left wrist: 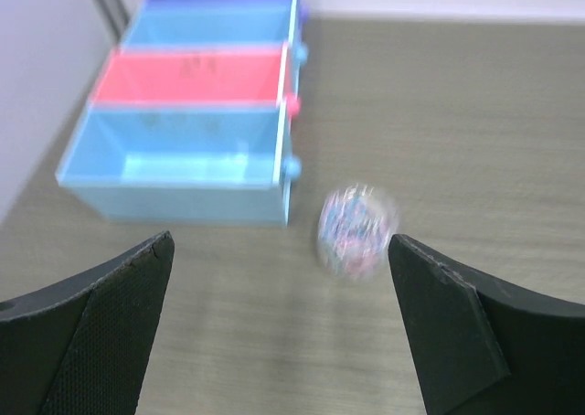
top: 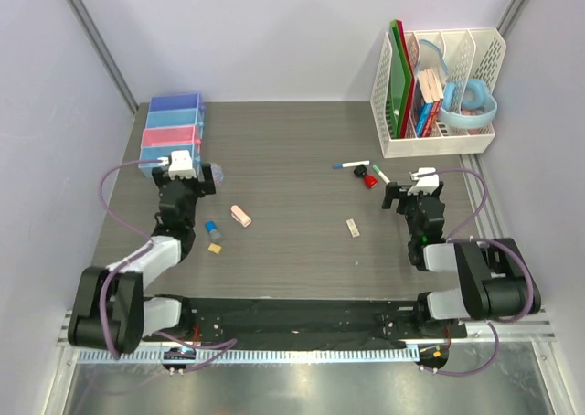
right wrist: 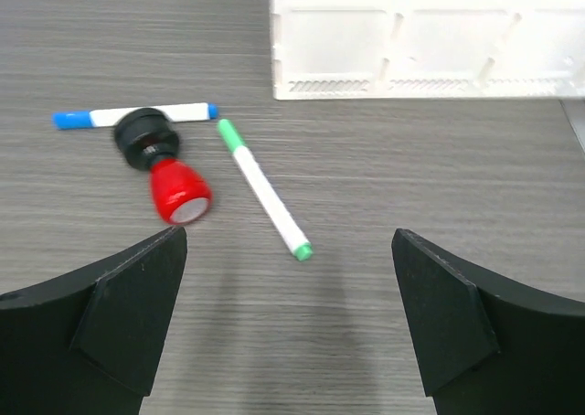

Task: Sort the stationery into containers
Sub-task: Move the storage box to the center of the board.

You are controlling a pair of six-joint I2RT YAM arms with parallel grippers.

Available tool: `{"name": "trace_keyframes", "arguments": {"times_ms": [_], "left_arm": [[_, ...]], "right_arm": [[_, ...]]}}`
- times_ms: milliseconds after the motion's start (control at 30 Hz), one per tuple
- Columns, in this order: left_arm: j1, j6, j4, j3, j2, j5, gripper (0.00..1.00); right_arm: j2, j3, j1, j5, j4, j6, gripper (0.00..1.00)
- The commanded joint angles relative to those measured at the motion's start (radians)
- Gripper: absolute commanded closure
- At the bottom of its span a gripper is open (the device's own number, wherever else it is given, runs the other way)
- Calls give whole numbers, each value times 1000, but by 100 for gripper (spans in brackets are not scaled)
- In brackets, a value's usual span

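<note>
The containers (top: 172, 127), a joined row of blue, pink, blue and violet bins (left wrist: 196, 150), stand at the far left. My left gripper (top: 190, 175) (left wrist: 281, 250) is open in front of the nearest blue bin. A blurred clear tub of small coloured pieces lies just beyond its right finger. A pink eraser (top: 241, 216), a blue-capped cylinder (top: 212, 228) and a yellow piece (top: 216, 248) lie nearby. My right gripper (top: 409, 194) (right wrist: 290, 237) is open and empty. Ahead of it lie a green-capped pen (right wrist: 263, 188), a red-black piece (right wrist: 164, 168) and a blue-capped pen (right wrist: 137, 116). A beige eraser (top: 352, 228) lies mid-table.
A tall white perforated file rack (top: 437, 95) (right wrist: 420, 45) with books, green boards and a light-blue ring (top: 471, 104) stands at the back right. Side walls close in on both sides, and a metal rail runs along the right table edge.
</note>
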Motion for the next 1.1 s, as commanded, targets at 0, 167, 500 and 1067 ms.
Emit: {"name": "trace_keyframes", "arguments": {"times_ms": [0,167,500,1067], "left_arm": [[4,163,-210,96,-127,141,0],[6,199,-641,292,-161,247,0],[9,104,-821,526,-13,65,0],[125,-50,-1063,1233,589,263,9]], "right_arm": [[-141,85,-4,-158,-204,-83,0],[-287,223,-6,-345,-636,-351,0],[-410,464,-6,-313,-1054,-464,0],[-474,575,-4,-271,-1172,-430,0]]}}
